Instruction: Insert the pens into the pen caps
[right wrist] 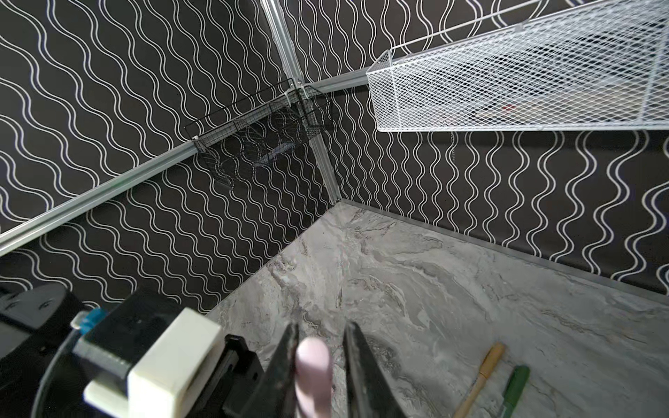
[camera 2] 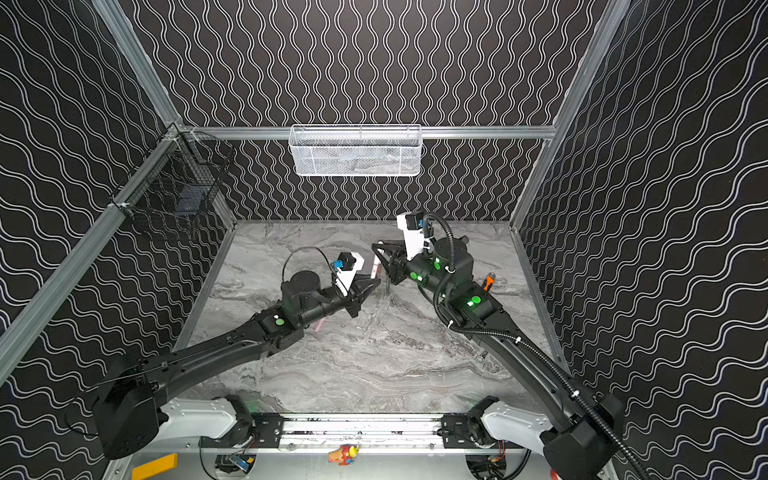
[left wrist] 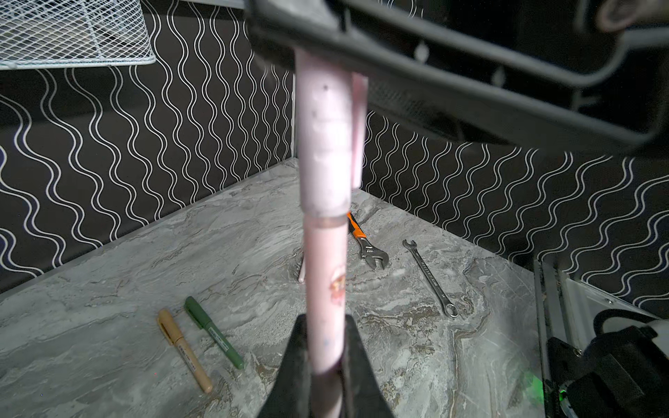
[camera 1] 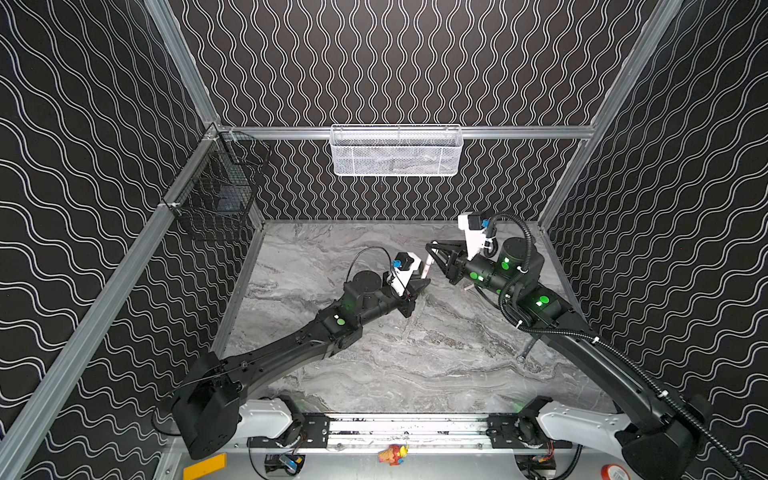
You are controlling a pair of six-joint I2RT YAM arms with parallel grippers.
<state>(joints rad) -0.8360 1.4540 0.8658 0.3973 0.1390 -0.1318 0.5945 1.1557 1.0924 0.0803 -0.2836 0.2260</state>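
Top views: marble table [camera 1: 415,365], wavy walls [camera 1: 395,62].

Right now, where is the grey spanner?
In a top view the spanner lies on the table's right side, beside the right arm, near the orange wrench.

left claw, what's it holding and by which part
The left claw is shut on the pale pink pen, gripping its bare barrel near the end away from the pink cap.
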